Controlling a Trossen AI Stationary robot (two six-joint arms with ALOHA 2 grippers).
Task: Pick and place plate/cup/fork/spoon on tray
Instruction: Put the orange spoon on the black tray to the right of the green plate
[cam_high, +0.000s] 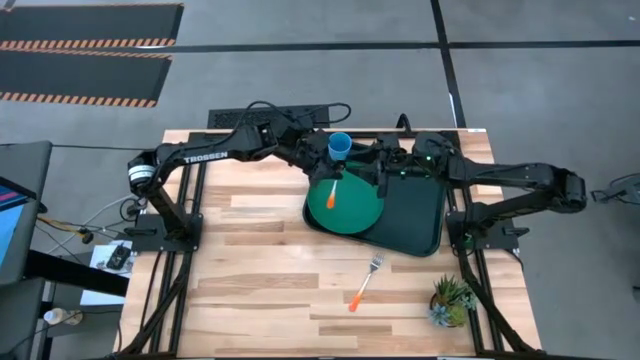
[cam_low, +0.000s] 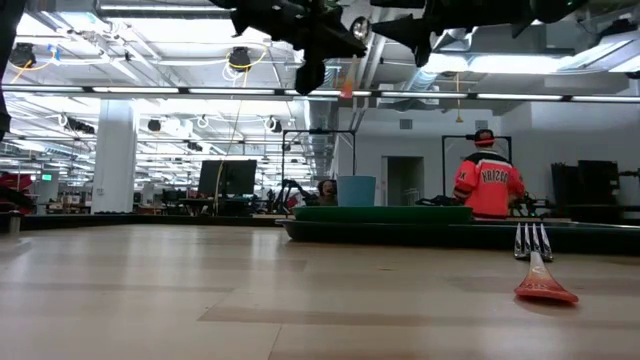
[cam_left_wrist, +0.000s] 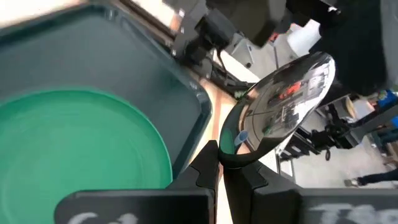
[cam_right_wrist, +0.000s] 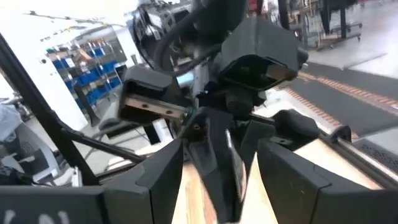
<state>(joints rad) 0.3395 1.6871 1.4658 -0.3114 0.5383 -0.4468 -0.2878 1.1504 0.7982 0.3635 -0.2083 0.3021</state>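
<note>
The spoon (cam_left_wrist: 286, 102) is held off the table in the left gripper (cam_left_wrist: 217, 171), whose 2 dark fingers are clamped on the neck just below the silver bowl; in the high view its orange handle (cam_high: 331, 196) shows above the left part of the plate (cam_high: 350, 210). The green plate lies on the left end of the tray (cam_high: 415, 225), overlapping the tray's left rim, and the dark tray sits on the right half of the wooden table (cam_high: 250, 250), turned a little askew to the table's edges. The blue cup (cam_high: 340, 146) stands upright beside the plate's far edge, near the table's back edge; from above I cannot tell whether it is on the tray or just off it. The fork (cam_high: 364, 283) lies flat on the bare wood in front of the tray, well apart from it, tines pointing toward the tray and orange handle toward the front edge. The right gripper (cam_high: 385, 172) hangs above the far left part of the tray, close to the left gripper, and its fingers are parted. A small potted plant (cam_high: 450, 298) stands at the table's front right corner. In the low view, a person in an orange jacket (cam_low: 484, 185) stands in the room behind the table.
</note>
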